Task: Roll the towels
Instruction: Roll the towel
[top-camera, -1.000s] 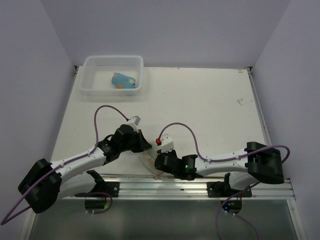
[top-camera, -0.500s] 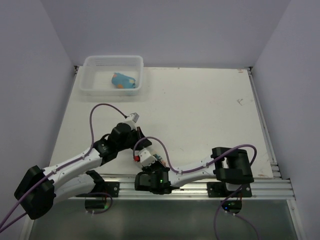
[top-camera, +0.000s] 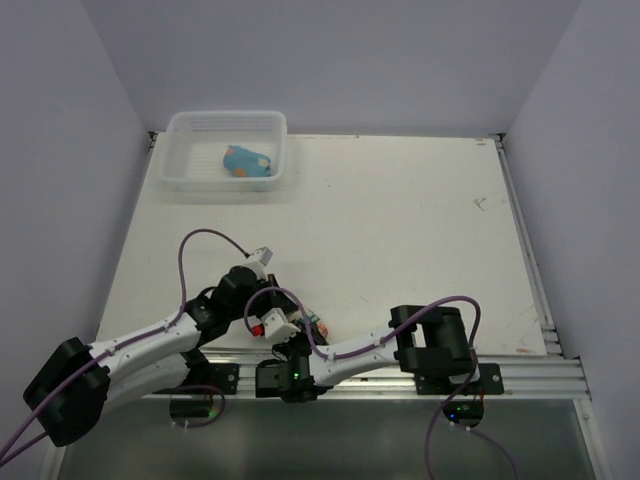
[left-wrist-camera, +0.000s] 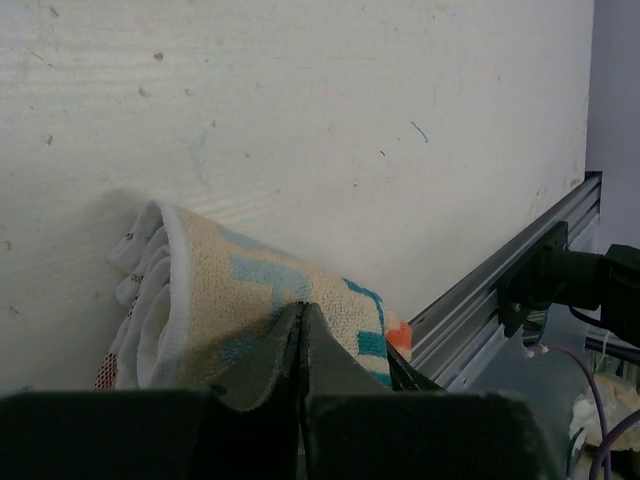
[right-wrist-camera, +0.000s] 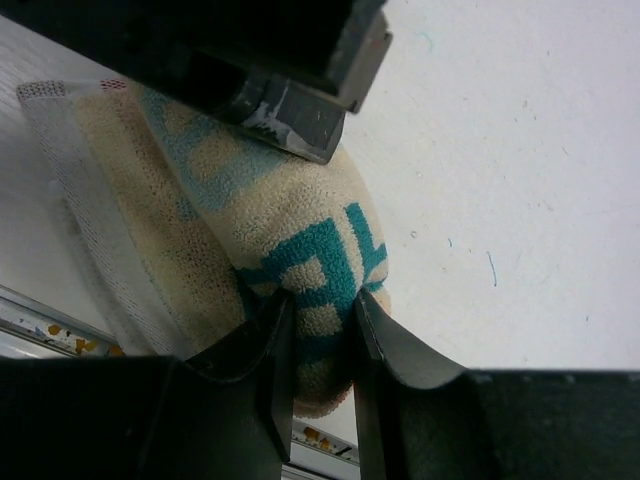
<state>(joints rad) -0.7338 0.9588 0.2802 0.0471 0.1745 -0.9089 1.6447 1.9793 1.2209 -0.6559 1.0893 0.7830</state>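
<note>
The cream towel (right-wrist-camera: 250, 230), with teal and orange lettering, lies bunched in a loose roll near the table's front rail; only a scrap of it (top-camera: 317, 325) shows from above. My right gripper (right-wrist-camera: 322, 300) is shut on its rolled end. My left gripper (left-wrist-camera: 303, 308) is shut, and its tips press against the top of the same towel (left-wrist-camera: 230, 300). In the top view both grippers meet over it, the left gripper (top-camera: 272, 302) just behind the right gripper (top-camera: 298, 332). The blue towel (top-camera: 248, 162) lies balled in the basket.
The white slatted basket (top-camera: 225, 117) stands at the table's back left. A metal rail (top-camera: 400, 376) runs along the near edge, right beside the cream towel. The right arm is folded far leftward along that rail. The white tabletop (top-camera: 400, 220) stretches behind.
The right arm has swung left and folded toward the near rail. The left arm has drawn back with it. Both grippers now sit closer to the front edge.
</note>
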